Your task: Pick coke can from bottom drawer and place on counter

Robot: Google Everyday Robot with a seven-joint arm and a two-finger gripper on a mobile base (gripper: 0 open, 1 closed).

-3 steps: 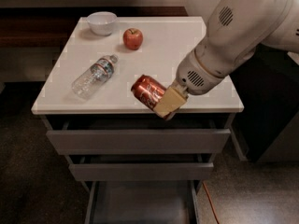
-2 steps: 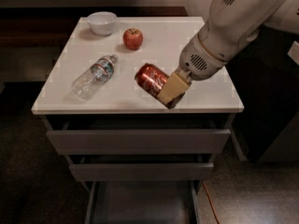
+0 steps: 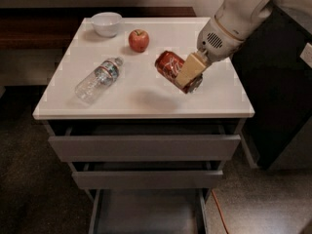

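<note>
- You see only one tan finger [image 3: 191, 68] of the gripper [image 3: 187, 75]; it lies across the front of the coke can [image 3: 167, 65], and the other is hidden behind the can.
- The gripper is clenched on the coke can, holding it tilted over the right half of the counter [image 3: 219, 99], with its shadow on the white top below and to its left.
- The arm [image 3: 239, 13] comes in from the upper right and is cut off by the top edge.
- The bottom drawer [image 3: 146, 213] stands pulled out, but the lower edge cuts off its front, and you can make out only a bare grey inside.
- The two drawers above sit slightly ajar, with dark gaps over their fronts.
- On the counter's left lies a clear water bottle [image 3: 97, 78] on its side, with a red apple [image 3: 139, 40] and a white bowl [image 3: 107, 23] toward the back.
- A dark wooden shelf [image 3: 29, 33] runs behind on the left, and a black cabinet [image 3: 278, 91] stands to the right.
- An orange cable [image 3: 220, 213] trails over the dark carpet.
</note>
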